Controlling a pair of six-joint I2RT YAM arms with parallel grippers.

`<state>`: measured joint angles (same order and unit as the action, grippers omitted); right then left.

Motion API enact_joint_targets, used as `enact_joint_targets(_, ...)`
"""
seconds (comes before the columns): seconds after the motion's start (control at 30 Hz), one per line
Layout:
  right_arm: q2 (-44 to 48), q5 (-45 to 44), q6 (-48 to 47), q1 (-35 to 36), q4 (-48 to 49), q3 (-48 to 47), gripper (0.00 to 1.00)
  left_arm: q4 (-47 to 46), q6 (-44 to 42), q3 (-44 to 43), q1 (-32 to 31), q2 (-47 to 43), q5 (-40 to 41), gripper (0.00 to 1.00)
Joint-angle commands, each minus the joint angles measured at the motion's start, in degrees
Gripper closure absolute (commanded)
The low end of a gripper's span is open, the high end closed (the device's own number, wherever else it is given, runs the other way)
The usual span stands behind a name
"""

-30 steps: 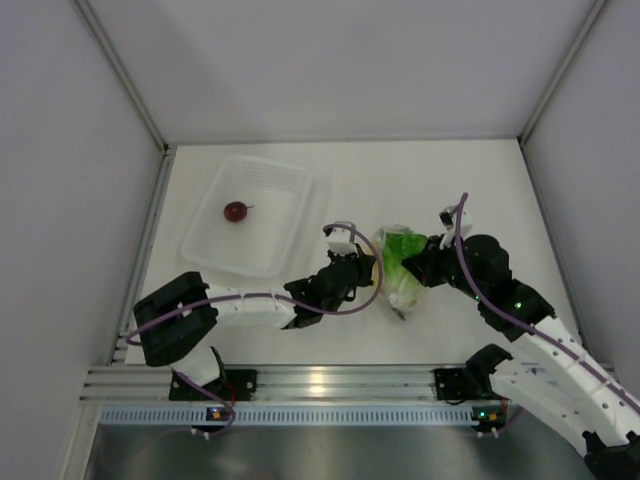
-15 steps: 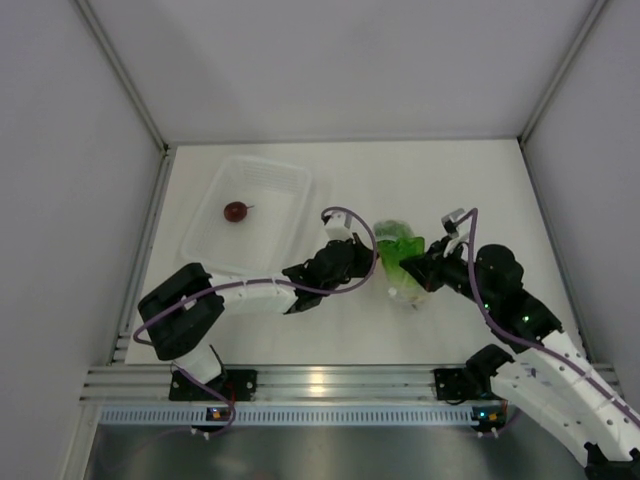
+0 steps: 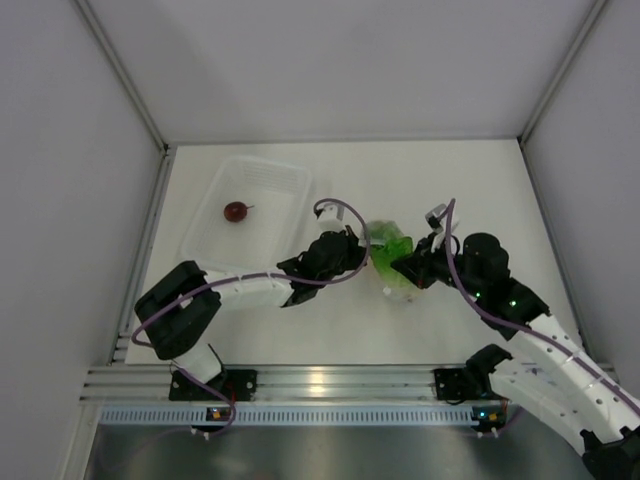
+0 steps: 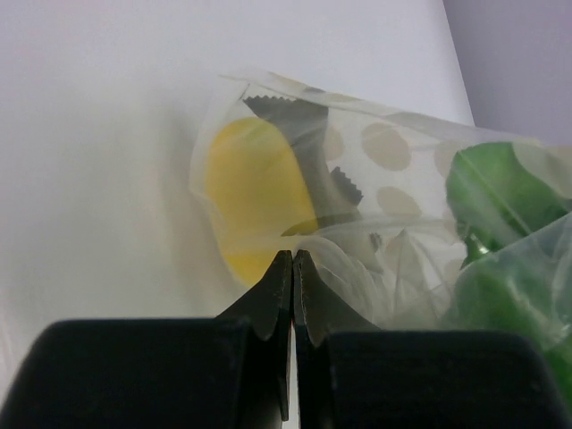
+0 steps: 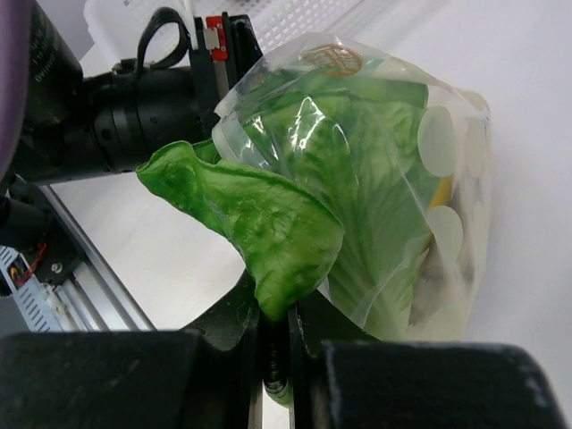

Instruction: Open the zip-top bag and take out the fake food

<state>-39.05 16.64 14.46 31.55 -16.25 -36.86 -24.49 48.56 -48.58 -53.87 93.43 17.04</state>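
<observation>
**Zip-top bag mid-extraction.** The zip-top bag (image 3: 392, 262) is held up above the middle of the tabletop (image 3: 480, 190), between the two arms, with its mouth open. The left claw (image 4: 292, 261), jaws pressed together, pinches a fold of the dotted film. The yellow piece (image 4: 255, 201) lies inside, just beyond its tips. The right claw (image 5: 277, 335), all but closed, pinches the edge of the lettuce leaf (image 5: 259, 219), which hangs partly out of the mouth. A dark red fruit (image 3: 236, 211) rests in the tray (image 3: 265, 235).

Probable hazards:
- The thin film may slip from the left claw when the leaf is pulled, so the bag would trail along with it.
- The narrowly pinched leaf edge may slide out of the right claw.
</observation>
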Motion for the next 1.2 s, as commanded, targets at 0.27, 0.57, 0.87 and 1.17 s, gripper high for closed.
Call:
enact_joint_targets(0.27,-5.1,3.1,2.0,0.1,-5.7,-2.0,1.00,-4.7,-5.3,-0.3,3.5,-8.9,4.1,1.00)
enact_joint_targets(0.57,-2.1,23.9,-0.1,0.6,0.3,-0.6,1.00,-5.7,-3.0,0.7,6.7,-9.4,2.5,1.00)
enact_joint_targets(0.87,0.1,35.8,0.5,0.8,8.2,-0.3,1.00,-5.7,-2.4,-1.1,8.6,-4.2,-3.3,1.00)
enact_joint_targets(1.17,-4.5,34.8,0.0,0.7,8.3,-3.2,1.00,-8.5,-3.0,-3.5,8.6,1.1,-14.6,1.00)
